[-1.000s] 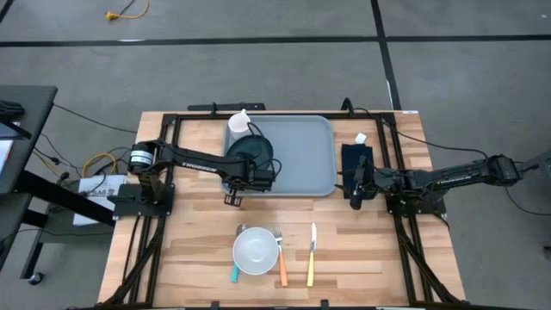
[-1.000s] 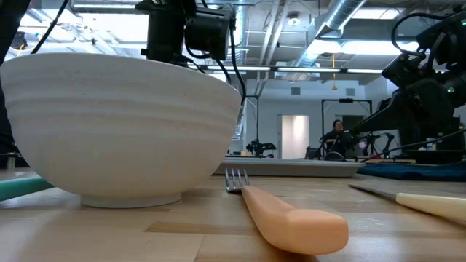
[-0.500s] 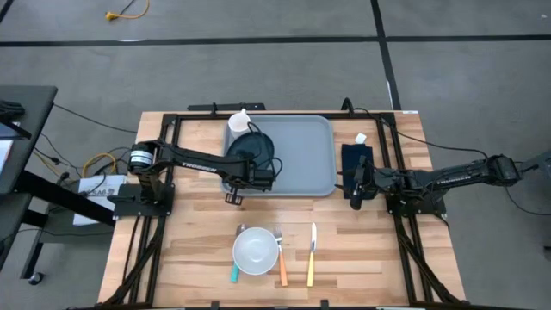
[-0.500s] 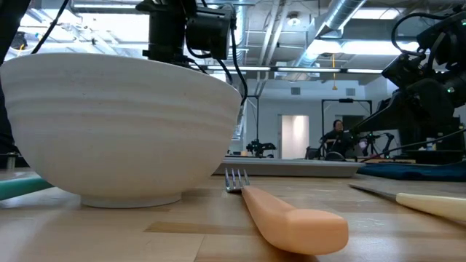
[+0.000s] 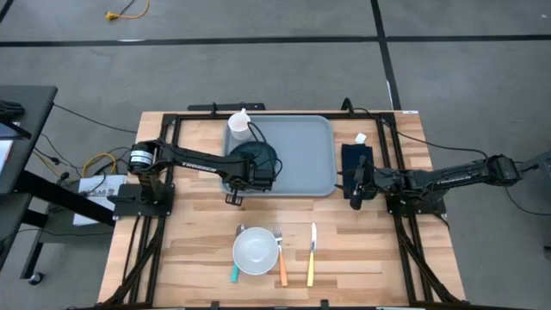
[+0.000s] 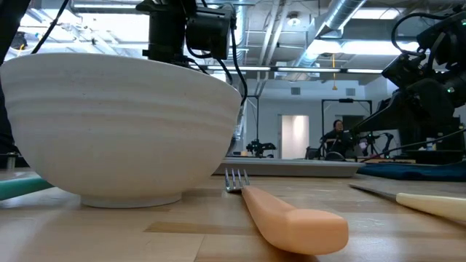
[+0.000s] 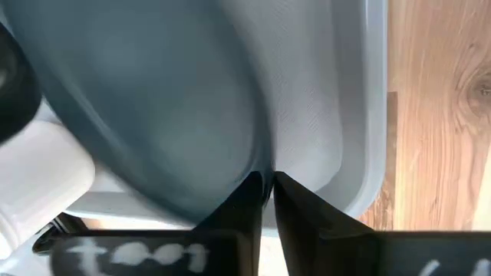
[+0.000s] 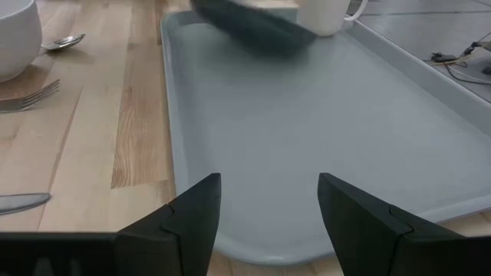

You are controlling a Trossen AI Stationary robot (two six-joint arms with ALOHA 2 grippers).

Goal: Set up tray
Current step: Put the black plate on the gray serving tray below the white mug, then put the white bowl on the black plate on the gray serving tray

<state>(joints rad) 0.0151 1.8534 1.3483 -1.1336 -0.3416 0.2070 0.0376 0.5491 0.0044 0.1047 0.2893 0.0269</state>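
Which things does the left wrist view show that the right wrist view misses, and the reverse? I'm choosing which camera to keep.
Only the left wrist view shows the left gripper, shut on the rim of the dark teal round plate. Only the right wrist view shows the open right gripper, the white ceramic bowl, the metal fork and spoon. Both show the pale grey-blue plastic tray, the plate, the white mug and the wooden table.

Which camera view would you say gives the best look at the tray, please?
The high view: it shows the tray whole from above, with the plate and mug at its left end. The right wrist view shows most of its floor, the left wrist view only one corner, the low view just a thin far edge.
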